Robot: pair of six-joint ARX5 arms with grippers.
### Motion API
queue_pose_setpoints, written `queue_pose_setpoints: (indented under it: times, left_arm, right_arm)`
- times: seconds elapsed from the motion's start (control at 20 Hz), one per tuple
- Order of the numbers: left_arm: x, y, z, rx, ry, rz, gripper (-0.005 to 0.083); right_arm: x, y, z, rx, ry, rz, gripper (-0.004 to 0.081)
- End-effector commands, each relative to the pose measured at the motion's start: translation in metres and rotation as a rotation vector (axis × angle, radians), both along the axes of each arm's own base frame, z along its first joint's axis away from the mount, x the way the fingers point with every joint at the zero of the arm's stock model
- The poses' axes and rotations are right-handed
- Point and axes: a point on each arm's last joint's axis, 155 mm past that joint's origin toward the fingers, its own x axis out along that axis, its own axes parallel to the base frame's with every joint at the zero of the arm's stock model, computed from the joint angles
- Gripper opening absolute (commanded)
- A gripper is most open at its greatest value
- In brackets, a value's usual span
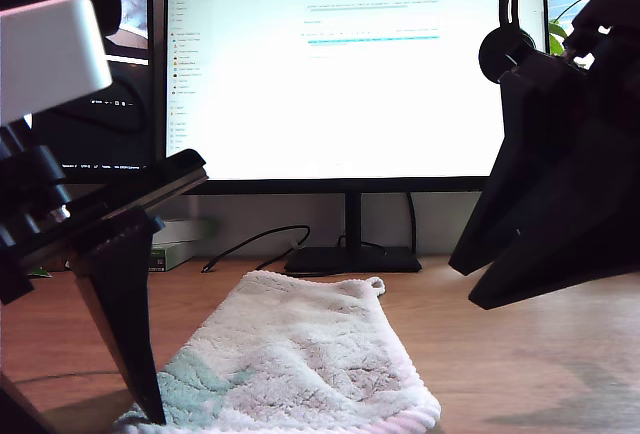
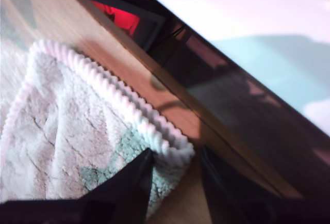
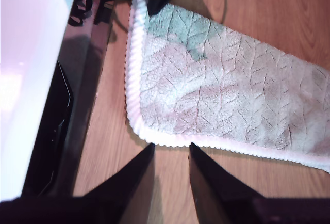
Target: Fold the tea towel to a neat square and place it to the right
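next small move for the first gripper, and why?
Probably close my first gripper: its open jaws straddle the towel corner, pink trim between the fingertips. My second gripper is open just off the towel's edge, holding nothing.

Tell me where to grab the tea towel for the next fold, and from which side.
Probably the ribbed pink trim at a near corner. The tea towel lies flat on the desk, so only its edges offer a lip. My first gripper is open astride one trimmed corner; my second gripper, also open, faces the trim from off the cloth. Come in low from outside each edge.
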Motion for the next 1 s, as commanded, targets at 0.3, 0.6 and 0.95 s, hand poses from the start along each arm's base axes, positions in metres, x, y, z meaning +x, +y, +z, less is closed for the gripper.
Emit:
queue_pose_setpoints:
  times: [0.3,0.6,0.95]
  left_arm:
    - [-0.001,0.012,-0.026,0.089,0.0,-0.018,-0.0021]
    - [0.009,0.001,0.0,0.013,-0.06,0.029,-0.0024]
    - [0.008,-0.009,0.019,-0.055,0.011,0.13,-0.0024]
  right_arm:
    - [-0.002,0.001,-0.003,0.005,0.016,-0.004,0.0182]
    - [-0.03,0.018,0.001,0.064,0.098,0.086,0.0269]
    - [-0.036,0.038,0.01,0.139,0.125,0.041,0.0288]
